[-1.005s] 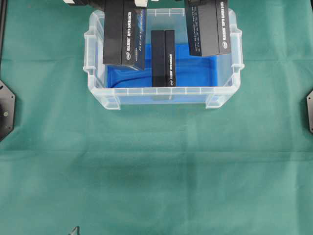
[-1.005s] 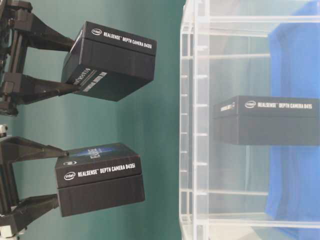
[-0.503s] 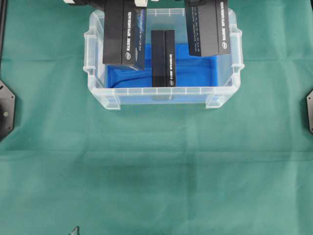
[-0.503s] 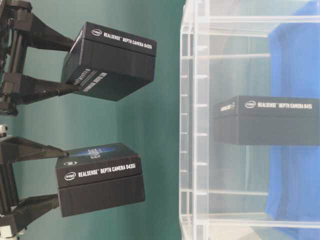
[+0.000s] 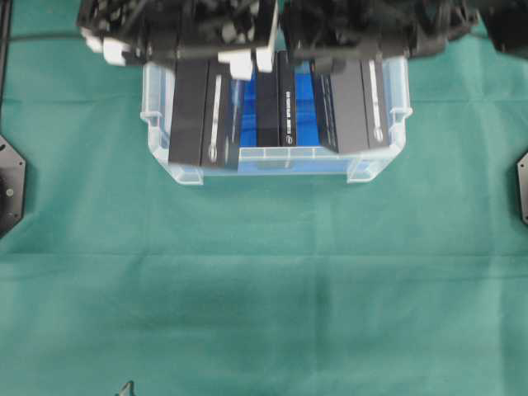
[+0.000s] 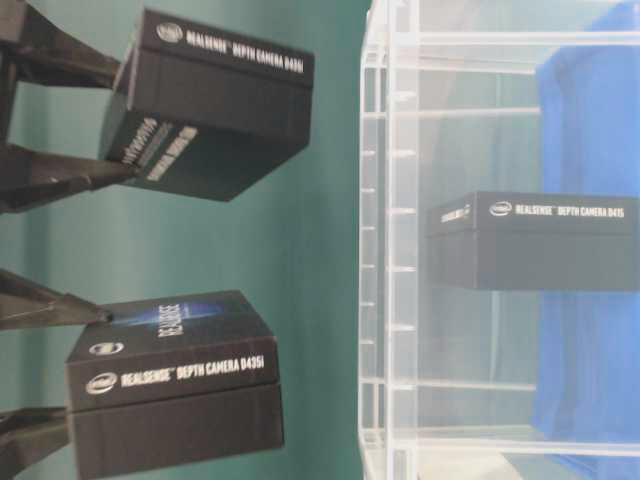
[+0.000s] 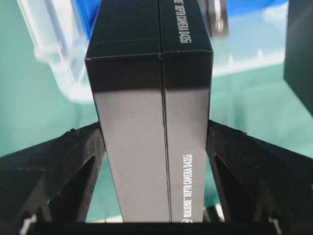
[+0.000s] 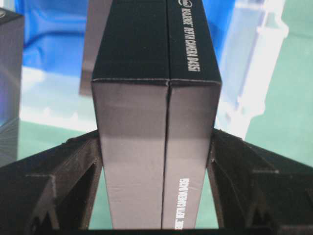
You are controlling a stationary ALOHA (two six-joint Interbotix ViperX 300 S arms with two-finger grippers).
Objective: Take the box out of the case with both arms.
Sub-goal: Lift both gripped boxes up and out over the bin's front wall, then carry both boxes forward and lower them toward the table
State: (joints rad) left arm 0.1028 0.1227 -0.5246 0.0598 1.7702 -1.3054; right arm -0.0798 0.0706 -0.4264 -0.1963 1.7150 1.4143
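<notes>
I had the left gripper [image 7: 156, 215] clamped on 1 box [image 7: 151, 107] and the right gripper [image 8: 156, 215] on another [image 8: 156, 112], both above the case [image 5: 272, 161]. A 3rd box [image 6: 530, 240] sat inside. Narrow side grips risked slipping or boxes colliding.

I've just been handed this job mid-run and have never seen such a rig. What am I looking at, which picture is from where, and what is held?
Two robot arms work over a green cloth. One picture looks down from above, one looks sideways at table height, and two come from cameras on the wrists. The left gripper is shut on a black box; the right gripper is shut on another black box. Both boxes hang in the air by the case, a clear tub lined blue. A third black box stays inside it.
</notes>
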